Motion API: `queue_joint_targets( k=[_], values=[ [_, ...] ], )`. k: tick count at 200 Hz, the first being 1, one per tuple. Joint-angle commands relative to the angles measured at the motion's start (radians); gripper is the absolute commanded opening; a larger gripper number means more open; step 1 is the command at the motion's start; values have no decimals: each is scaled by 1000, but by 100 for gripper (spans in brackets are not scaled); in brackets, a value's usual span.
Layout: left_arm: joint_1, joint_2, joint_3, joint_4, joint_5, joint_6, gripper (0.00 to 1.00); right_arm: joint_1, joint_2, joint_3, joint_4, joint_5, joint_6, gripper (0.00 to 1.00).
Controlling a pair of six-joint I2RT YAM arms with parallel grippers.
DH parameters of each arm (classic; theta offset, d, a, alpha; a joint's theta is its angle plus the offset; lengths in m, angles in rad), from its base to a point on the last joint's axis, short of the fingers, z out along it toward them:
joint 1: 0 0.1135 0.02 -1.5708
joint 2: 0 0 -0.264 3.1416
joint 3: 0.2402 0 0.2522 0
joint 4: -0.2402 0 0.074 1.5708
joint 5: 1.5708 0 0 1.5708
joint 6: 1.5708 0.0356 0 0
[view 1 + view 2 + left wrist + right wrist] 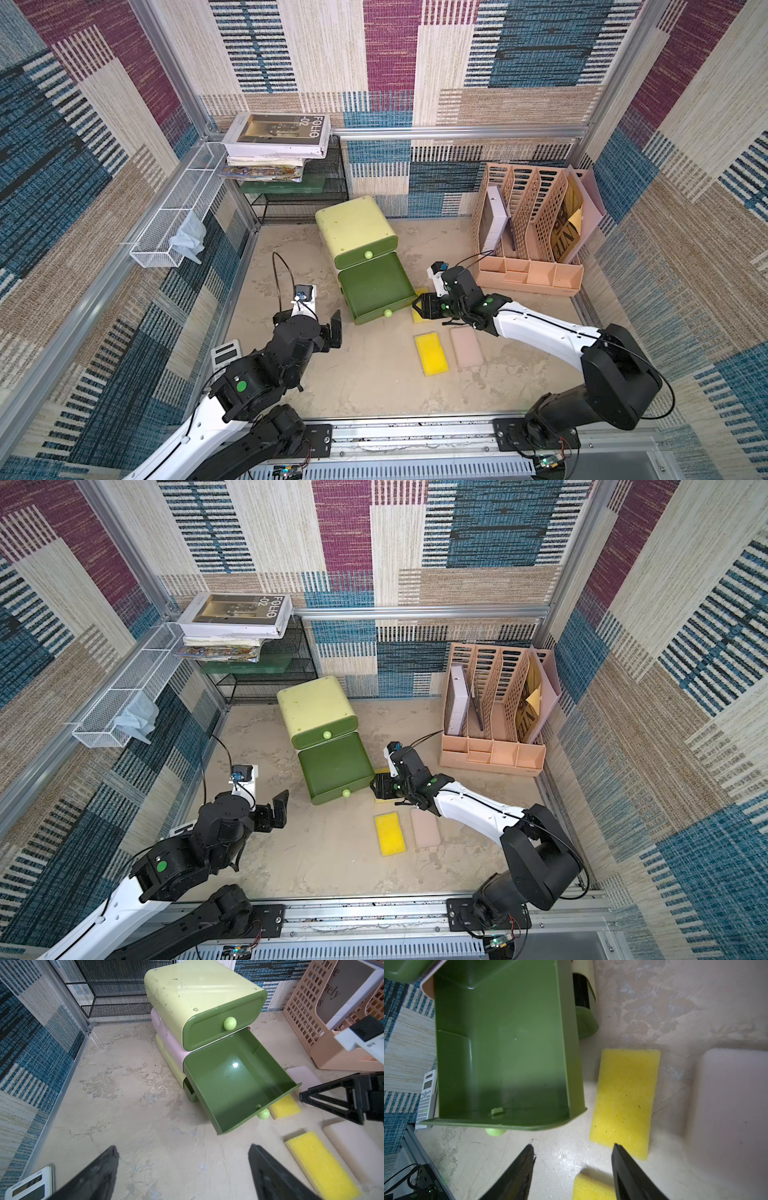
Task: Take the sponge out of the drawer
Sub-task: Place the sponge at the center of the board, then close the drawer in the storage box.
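In both top views a dark green plastic drawer (pixel 376 286) is being left pulled out of the pale green plastic drawer cabinet (pixel 353 224), so its inside is being exposed from above; nothing is being seen in it. The right hand (pixel 424 307) is being held low just beside the drawer's front corner, over a flat yellow rectangular sponge (pixel 417 318) lying on the beige counter (pixel 353 374), outside the drawer. A second yellow sponge (pixel 431 354) and a pale pink foam block (pixel 466 347) are lying nearer the robot, apparently being kept clear of the drawer's travel.

In the left wrist view the left hand (pixel 182 1149) is being kept spread wide and empty, well apart from the drawer, probably so the other arm is not being crowded.

In the right wrist view the right hand's fingers (pixel 519 1167) are being held parted with counter and the corner of one yellow sponge between them. One fingertip is being seen across the other sponge's near corner, though contact cannot be told. The sponge is being judged as out already.
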State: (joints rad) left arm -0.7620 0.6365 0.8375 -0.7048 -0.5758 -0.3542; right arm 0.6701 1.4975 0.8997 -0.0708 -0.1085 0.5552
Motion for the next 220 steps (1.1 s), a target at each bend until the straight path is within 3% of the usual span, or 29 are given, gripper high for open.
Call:
queue_joint_targets(
  k=[1, 220],
  values=[
    [3, 2, 2, 8, -4, 8, 100, -7, 33, 24, 40, -5, -22, 63],
    [16, 10, 0, 14, 1, 12, 100, -1, 285, 276, 188, -138, 11, 63]
  ],
)
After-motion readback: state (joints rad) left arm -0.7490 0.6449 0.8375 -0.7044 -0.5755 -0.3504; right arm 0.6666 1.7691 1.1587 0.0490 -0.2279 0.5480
